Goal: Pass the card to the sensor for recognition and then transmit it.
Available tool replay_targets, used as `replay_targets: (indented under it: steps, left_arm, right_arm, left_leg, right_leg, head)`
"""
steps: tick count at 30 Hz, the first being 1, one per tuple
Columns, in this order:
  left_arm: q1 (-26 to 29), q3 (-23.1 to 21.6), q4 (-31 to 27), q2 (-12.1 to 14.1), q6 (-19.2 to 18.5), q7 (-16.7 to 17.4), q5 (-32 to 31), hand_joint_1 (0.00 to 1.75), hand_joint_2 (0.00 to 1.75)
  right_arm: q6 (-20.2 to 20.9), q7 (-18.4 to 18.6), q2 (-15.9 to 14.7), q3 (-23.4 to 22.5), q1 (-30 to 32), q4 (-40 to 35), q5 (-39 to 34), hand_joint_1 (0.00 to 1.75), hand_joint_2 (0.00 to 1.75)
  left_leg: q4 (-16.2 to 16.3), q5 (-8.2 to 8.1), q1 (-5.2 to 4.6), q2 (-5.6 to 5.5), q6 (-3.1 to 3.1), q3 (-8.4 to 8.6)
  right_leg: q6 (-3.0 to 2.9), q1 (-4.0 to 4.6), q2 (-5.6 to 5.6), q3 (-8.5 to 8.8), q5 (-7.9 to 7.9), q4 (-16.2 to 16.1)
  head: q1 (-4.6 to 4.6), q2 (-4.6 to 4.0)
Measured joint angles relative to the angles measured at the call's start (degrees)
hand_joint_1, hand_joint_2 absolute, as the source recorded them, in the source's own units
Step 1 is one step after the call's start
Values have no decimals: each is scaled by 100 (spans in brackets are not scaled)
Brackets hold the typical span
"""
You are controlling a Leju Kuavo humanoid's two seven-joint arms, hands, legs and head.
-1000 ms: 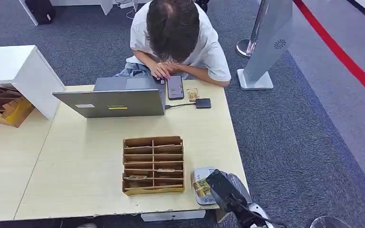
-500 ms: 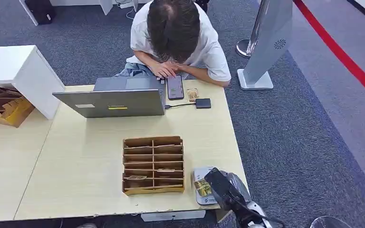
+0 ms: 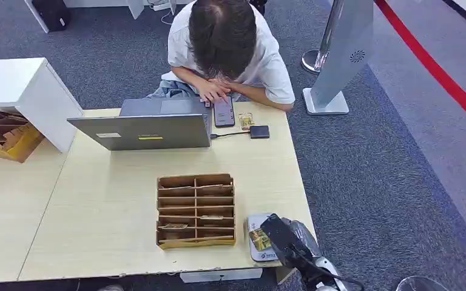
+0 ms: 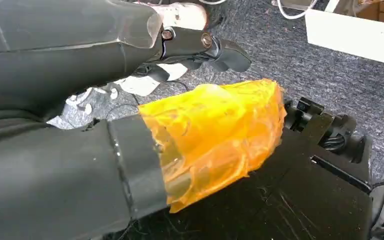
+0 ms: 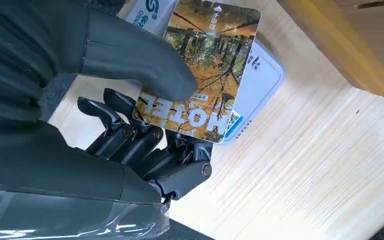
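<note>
My right hand (image 3: 286, 241) is at the table's front right corner. It pinches a card (image 3: 258, 239) with an autumn forest picture between the thumb and the fingers below. In the right wrist view the card (image 5: 207, 70) lies flat just over a white card reader (image 5: 261, 81), covering most of it. The reader (image 3: 256, 220) sits on the table beside the wooden rack. My left hand (image 4: 180, 125) hangs over the carpet, its thumb wrapped in orange film, its dark fingers (image 4: 205, 46) apart and holding nothing.
A wooden slotted card rack (image 3: 196, 210) stands left of the reader. At the far edge are a grey laptop (image 3: 148, 124), a phone (image 3: 223, 111) and a small black box (image 3: 259, 131), with a person (image 3: 224, 48) bent over them. A white kiosk base (image 3: 326, 102) stands on the carpet.
My right hand has sunk slightly with the card, closer to the reader. The person's hand has shifted a little on the phone.
</note>
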Motion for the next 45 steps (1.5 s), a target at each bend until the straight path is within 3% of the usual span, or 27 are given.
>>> replay_targets:
  steps: [45]
  left_arm:
    - [7,0,-190,48,83,227,-48,0,0]
  right_arm:
    - [-297,155,26,-9,-104,247,633,175,175]
  left_leg:
    - [0,2,0,0,-2,0]
  right_leg:
    - [-1,0,0,0,1,0]
  head:
    - [0,0]
